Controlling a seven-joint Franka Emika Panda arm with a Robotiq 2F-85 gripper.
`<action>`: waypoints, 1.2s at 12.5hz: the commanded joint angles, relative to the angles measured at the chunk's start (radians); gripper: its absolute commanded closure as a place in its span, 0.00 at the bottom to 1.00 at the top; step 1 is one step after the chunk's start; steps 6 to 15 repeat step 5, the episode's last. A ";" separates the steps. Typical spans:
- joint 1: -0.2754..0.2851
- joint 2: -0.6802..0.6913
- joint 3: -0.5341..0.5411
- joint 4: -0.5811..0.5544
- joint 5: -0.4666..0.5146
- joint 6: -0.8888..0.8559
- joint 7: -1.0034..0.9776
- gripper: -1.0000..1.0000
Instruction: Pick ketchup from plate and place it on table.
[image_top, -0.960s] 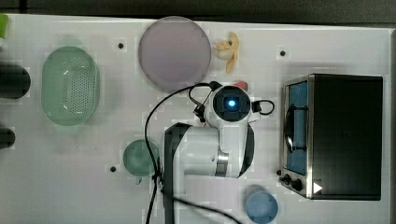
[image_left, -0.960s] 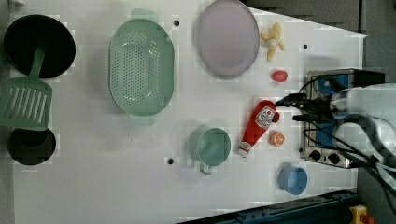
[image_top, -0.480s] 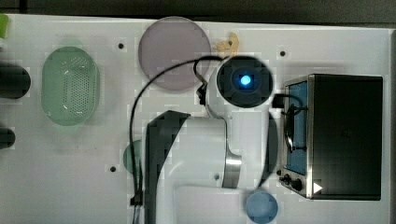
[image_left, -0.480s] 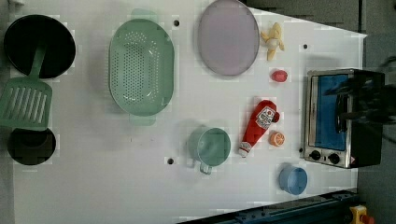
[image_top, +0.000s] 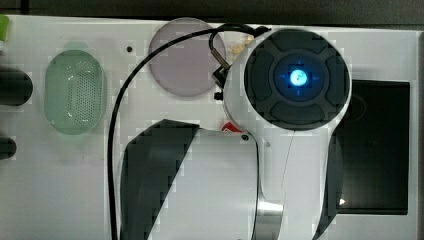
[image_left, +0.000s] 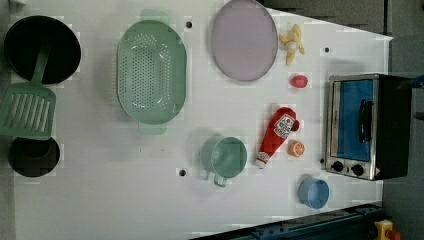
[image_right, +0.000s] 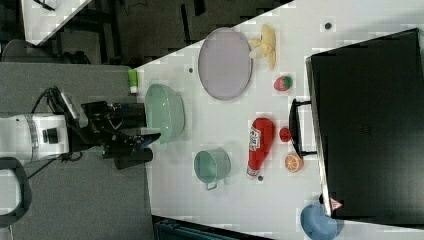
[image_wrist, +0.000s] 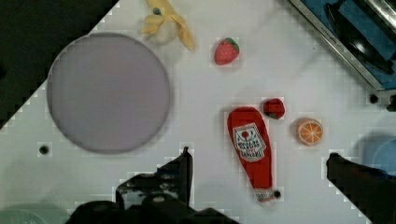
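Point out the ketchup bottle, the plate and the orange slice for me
ketchup bottle (image_left: 276, 135), left view, on its red body by the label.
plate (image_left: 243, 40), left view, on the bare middle of the disc.
orange slice (image_wrist: 310, 131), wrist view, on its cut face.

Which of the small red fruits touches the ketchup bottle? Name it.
The darker strawberry pressed against the ketchup bottle at its wide end, beside the orange slice. The brighter strawberry lies apart on the table, nearer the banana.
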 joint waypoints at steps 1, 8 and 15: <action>0.005 0.022 0.012 0.017 0.000 -0.127 0.036 0.00; 0.007 0.024 0.012 0.011 0.000 -0.126 0.036 0.00; 0.007 0.024 0.012 0.011 0.000 -0.126 0.036 0.00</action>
